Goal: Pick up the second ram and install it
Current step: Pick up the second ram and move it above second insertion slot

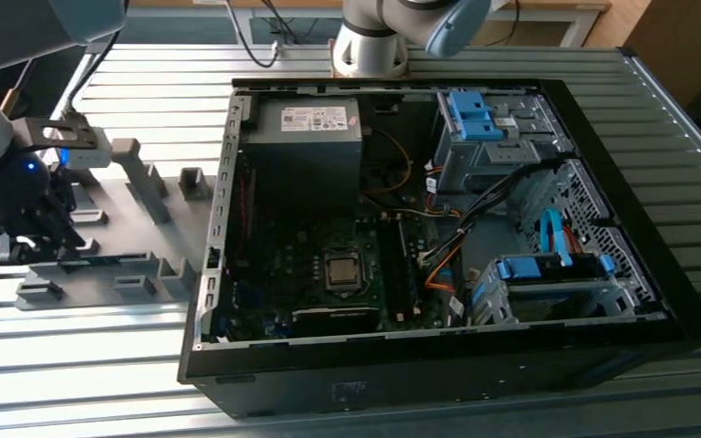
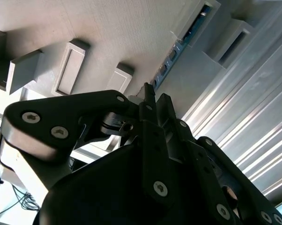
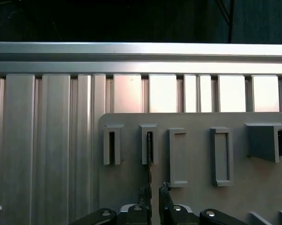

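The gripper point(image 1: 36, 239) hangs over the grey holder plate point(image 1: 113, 246), at nine o'clock from the computer case point(image 1: 448, 370) in the exterior view; in the first wrist view its fingers point(image 3: 144, 195) stand slightly apart astride the second ram point(image 3: 149, 151), which sits on edge in a holder block point(image 3: 143, 140).

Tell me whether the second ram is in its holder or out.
In. In the second wrist view the second ram stands on edge in the grey holder slots, with the gripper at one end.
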{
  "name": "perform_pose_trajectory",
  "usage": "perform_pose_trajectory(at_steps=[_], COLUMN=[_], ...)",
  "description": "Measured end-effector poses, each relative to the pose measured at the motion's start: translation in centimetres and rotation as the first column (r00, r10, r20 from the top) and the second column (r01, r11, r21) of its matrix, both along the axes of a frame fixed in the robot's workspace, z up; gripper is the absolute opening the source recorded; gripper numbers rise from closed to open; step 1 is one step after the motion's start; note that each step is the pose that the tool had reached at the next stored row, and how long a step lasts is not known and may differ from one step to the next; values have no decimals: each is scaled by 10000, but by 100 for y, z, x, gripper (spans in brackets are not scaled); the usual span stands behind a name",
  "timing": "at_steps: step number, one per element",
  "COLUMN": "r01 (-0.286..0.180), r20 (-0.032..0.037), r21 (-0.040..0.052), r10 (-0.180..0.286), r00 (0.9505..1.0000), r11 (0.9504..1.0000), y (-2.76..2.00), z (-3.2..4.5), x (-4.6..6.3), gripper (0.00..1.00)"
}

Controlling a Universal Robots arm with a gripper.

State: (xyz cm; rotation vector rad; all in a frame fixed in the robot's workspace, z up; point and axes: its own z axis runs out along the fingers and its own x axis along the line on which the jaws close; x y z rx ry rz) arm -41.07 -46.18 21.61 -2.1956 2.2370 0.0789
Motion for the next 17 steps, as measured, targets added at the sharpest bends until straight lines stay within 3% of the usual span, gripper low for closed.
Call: perform_pose_trajectory(at_steps=[17], r01=[0], r20=[7], r21=[0], r10=[0], r00=[10000], r11=[10000], y=[-1], z=[-144], x=[0], gripper=[24])
